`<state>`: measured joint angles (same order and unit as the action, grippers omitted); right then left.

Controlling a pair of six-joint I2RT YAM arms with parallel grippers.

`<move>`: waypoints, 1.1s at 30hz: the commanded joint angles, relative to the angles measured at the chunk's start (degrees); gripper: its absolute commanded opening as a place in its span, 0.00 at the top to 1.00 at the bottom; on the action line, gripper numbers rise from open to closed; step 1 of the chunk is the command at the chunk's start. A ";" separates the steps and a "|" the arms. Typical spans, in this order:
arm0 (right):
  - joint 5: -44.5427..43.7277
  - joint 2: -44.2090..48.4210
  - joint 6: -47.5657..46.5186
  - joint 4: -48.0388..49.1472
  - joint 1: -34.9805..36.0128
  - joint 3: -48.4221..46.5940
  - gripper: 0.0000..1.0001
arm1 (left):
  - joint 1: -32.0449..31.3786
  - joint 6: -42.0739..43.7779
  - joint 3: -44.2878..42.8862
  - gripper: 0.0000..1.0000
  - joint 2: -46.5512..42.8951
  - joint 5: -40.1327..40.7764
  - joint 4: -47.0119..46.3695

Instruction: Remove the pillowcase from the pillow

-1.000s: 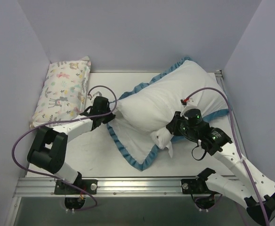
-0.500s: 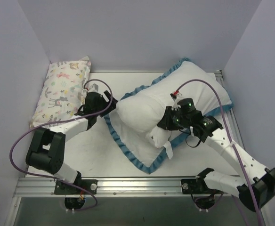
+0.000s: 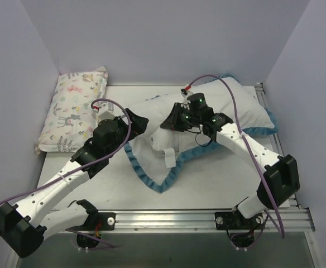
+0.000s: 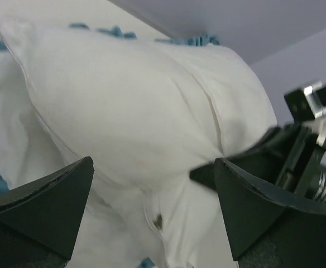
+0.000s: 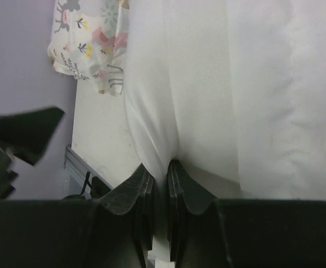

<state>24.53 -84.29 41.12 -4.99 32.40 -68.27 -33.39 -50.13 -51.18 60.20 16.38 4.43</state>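
The white pillow (image 3: pixel 221 106) lies across the back right of the table, its left end lifted. My right gripper (image 3: pixel 169 121) is shut on a fold of the pillow's white fabric (image 5: pixel 152 111), and a corner with a small tag (image 3: pixel 168 157) hangs below it. The pillowcase (image 3: pixel 152 167) is spread flat underneath, white inside up, with its teal ruffled edge (image 3: pixel 134 162) showing. My left gripper (image 3: pixel 139 120) stands wide open just left of the pillow, holding nothing. In the left wrist view the pillow (image 4: pixel 129 106) fills the space beyond the left gripper (image 4: pixel 153 167).
A pastel animal-print pillow (image 3: pixel 76 109) leans against the left wall, also seen as the printed pillow (image 5: pixel 90 39) in the right wrist view. Walls close in the table on the left, back and right. A metal rail (image 3: pixel 163 219) runs along the near edge.
My left gripper has opened, let go of the pillowcase edge and moved up. My right gripper has carried the pillow's corner up and left, toward the back.
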 commanded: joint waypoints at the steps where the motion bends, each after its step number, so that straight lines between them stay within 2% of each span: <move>1: -1.67 -2.01 2.91 6.67 4.59 -8.54 1.00 | -5.54 -3.91 3.27 0.03 -2.63 7.26 8.14; 4: -2.56 -4.82 2.82 6.58 6.97 -11.09 1.00 | -9.41 -6.99 7.75 0.02 -5.27 9.54 7.45; 9: -3.88 -7.99 2.74 6.93 8.55 -11.97 1.00 | -9.06 -9.98 10.92 0.03 -6.06 5.25 2.61; 16: -6.07 -11.15 0.71 2.98 10.84 -16.36 1.00 | -9.06 -10.26 16.46 0.03 -5.10 0.50 -12.75; 22: -6.34 -13.18 0.27 0.43 11.19 -19.88 1.00 | -9.24 -10.60 19.53 0.03 -4.30 -1.09 -18.20; 28: -6.96 -13.80 -0.69 -1.68 12.86 -22.61 1.00 | -8.01 -7.09 16.02 0.03 0.42 -2.49 -18.22; 33: -6.34 -12.31 -2.45 -4.15 13.65 -22.27 1.00 | -2.58 -6.03 15.23 0.03 2.46 -4.43 -18.40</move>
<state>14.48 -99.11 38.79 -11.62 43.72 -87.46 -39.18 -57.87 -33.30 61.49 14.46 -10.79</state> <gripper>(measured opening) 0.117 0.975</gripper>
